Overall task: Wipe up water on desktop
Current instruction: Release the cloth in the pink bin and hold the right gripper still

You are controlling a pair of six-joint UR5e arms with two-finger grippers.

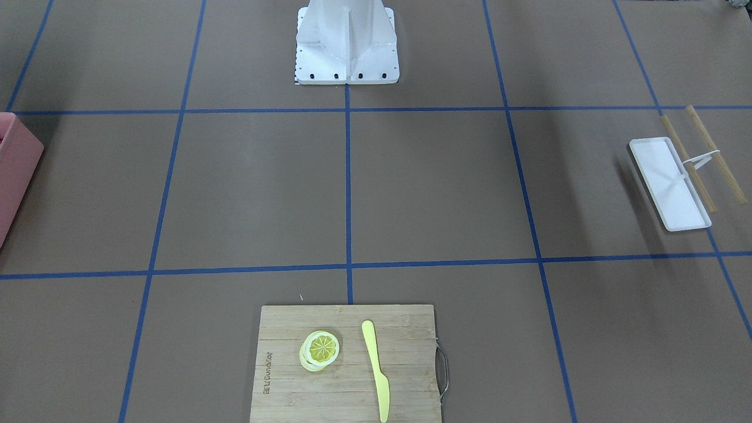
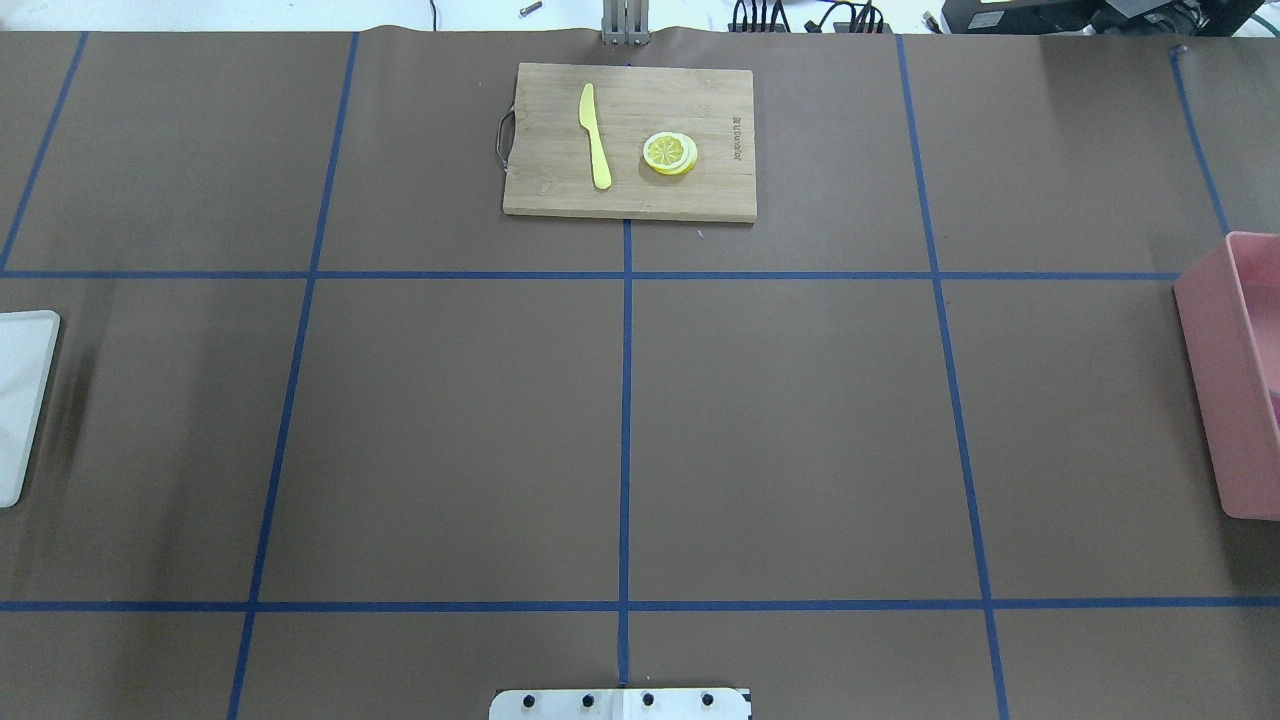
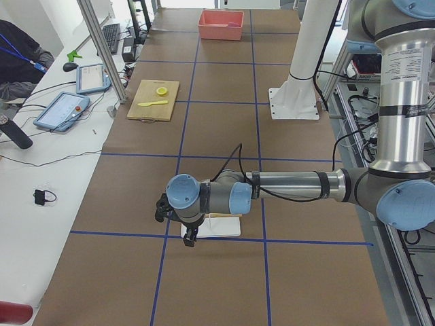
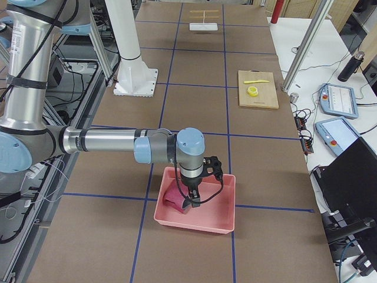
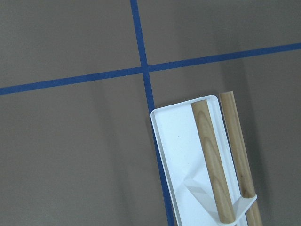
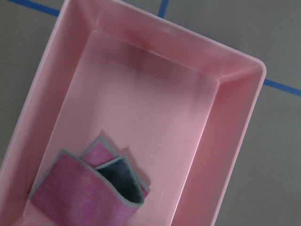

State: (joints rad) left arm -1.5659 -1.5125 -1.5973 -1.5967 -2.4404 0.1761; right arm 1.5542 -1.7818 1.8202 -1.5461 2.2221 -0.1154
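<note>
Desktop (image 2: 800,420), brown w/ blue tape (image 2: 626,400), lies under both outstretched arms. Right gripper (image 4: 191,199) points down over pink bin (image 4: 227,221) w/ cloth (image 6: 89,188). Left gripper (image 3: 190,238) hangs by white tray (image 5: 181,155). Finger gaps: can't tell.

The left arm (image 3: 292,185), silver tube with grey joints and blue caps, rises upright at the right edge of the left side view. Its forearm then runs level toward the lower middle of the frame. Its blue-capped wrist (image 3: 185,193) turns the black two-finger left gripper (image 3: 189,239) straight down.

In the right side view the matching right arm (image 4: 106,140) stands at the left edge and stretches level to frame centre. The black right gripper (image 4: 191,200) hangs down below its wrist (image 4: 189,141). How far either gripper's fingers are spread cannot be told.
</note>
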